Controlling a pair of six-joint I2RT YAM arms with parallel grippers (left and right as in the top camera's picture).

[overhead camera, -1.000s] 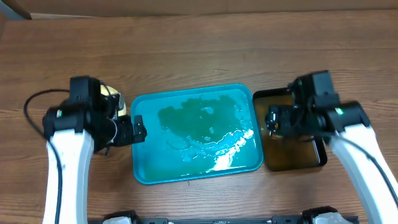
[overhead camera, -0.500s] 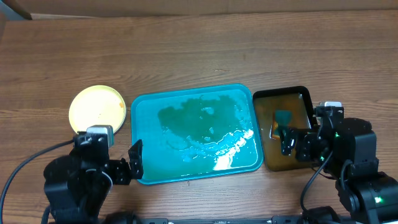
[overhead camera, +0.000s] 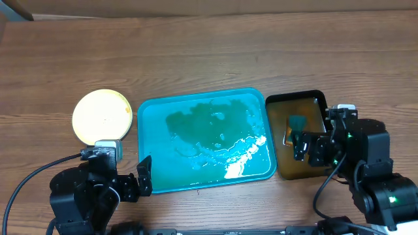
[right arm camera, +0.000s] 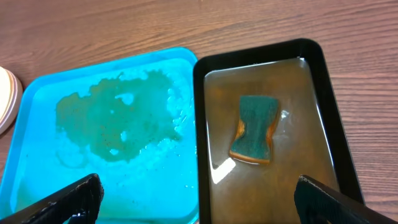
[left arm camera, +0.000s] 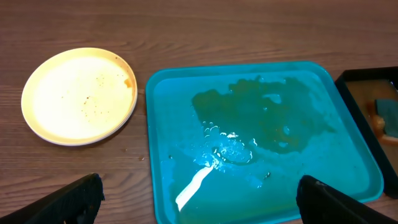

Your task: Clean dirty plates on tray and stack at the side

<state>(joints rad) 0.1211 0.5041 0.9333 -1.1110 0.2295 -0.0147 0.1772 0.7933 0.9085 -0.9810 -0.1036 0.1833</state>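
Note:
The turquoise tray [overhead camera: 204, 138] lies mid-table, wet with a greenish film and holding no plates; it also shows in the left wrist view [left arm camera: 261, 137] and the right wrist view [right arm camera: 99, 124]. A pale round plate, or stack of plates, [overhead camera: 102, 117] sits on the wood left of the tray, with small specks on top [left arm camera: 79, 94]; I cannot tell how many plates lie there. My left gripper [left arm camera: 199, 198] is open and empty above the tray's near left edge. My right gripper [right arm camera: 196, 198] is open and empty above the black tray.
A black tray of brownish water [overhead camera: 302, 136] stands right of the turquoise tray, with a green and orange sponge [right arm camera: 255, 129] lying in it. Both arms' bodies [overhead camera: 91, 196] [overhead camera: 366, 176] sit at the table's near edge. Bare wood stretches behind.
Both arms have pulled back toward the near edge of the table, the left off the plate spot and the right still over the black tray. The plates and sponge stay put.

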